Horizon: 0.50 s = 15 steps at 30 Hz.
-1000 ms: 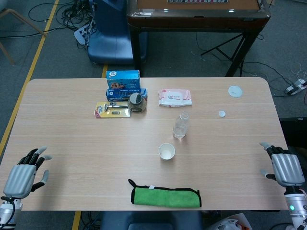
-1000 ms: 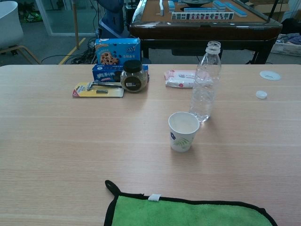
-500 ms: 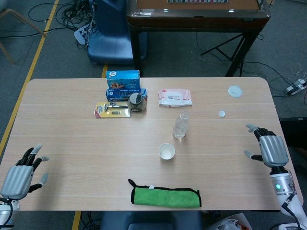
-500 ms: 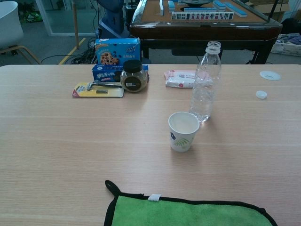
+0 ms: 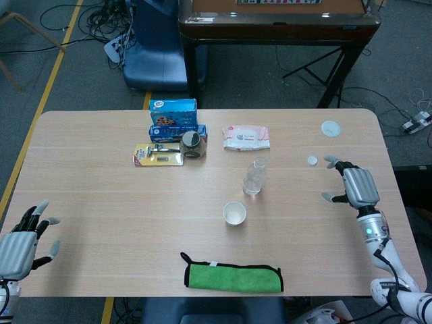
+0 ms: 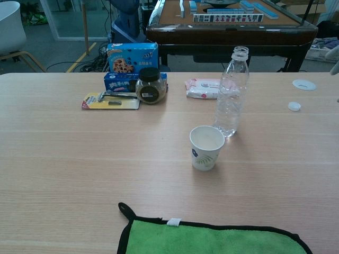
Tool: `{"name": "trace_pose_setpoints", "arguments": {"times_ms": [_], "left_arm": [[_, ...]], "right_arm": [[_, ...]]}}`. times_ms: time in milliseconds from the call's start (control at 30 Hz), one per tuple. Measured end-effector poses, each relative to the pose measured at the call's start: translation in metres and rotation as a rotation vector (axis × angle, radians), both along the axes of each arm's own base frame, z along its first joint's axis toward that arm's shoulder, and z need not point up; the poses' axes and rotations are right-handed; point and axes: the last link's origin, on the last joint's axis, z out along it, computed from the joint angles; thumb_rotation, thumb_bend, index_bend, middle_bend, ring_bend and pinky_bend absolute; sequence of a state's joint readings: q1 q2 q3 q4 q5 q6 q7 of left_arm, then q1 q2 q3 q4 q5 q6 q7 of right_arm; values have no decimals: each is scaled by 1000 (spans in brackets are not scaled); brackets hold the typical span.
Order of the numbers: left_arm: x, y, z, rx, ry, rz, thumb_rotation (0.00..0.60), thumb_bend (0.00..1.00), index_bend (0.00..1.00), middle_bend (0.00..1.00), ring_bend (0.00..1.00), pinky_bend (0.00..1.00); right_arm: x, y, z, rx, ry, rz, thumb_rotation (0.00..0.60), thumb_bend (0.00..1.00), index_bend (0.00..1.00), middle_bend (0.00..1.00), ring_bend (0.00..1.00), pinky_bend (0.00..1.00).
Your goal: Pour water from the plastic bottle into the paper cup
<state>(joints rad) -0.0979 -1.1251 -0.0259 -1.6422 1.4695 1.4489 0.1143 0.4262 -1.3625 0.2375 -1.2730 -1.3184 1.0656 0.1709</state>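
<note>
A clear plastic bottle [image 5: 254, 177] [image 6: 231, 92] stands upright and uncapped near the table's middle. Just in front of it, a white paper cup [image 5: 234, 213] [image 6: 206, 147] with a leaf print stands empty. My right hand [image 5: 354, 185] hovers open over the table's right side, fingers spread, well right of the bottle; only a fingertip [image 6: 333, 52] shows at the chest view's right edge. My left hand [image 5: 20, 244] is open at the table's front left corner, holding nothing.
A green cloth [image 5: 233, 277] lies at the front edge. Blue cookie boxes [image 5: 174, 119], a dark-lidded jar [image 5: 192, 144], a razor pack [image 5: 158, 155] and a wipes packet [image 5: 246, 138] sit at the back. A bottle cap [image 5: 312, 160] and a white lid [image 5: 331, 127] lie at the right.
My right hand has moved from the front right edge forward and inward toward the bottle cap. My left hand has barely moved from the front left corner.
</note>
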Motion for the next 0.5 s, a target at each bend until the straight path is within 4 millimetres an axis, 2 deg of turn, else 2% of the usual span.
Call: {"name": "trace_pose_setpoints", "arguments": {"times_ms": [500], "left_arm": [[-1, 1, 5, 4, 14, 24, 600, 335, 338, 31, 64, 316]], "right_arm": [[22, -31, -54, 108, -112, 16, 600, 0, 216, 336, 299, 425]]}}
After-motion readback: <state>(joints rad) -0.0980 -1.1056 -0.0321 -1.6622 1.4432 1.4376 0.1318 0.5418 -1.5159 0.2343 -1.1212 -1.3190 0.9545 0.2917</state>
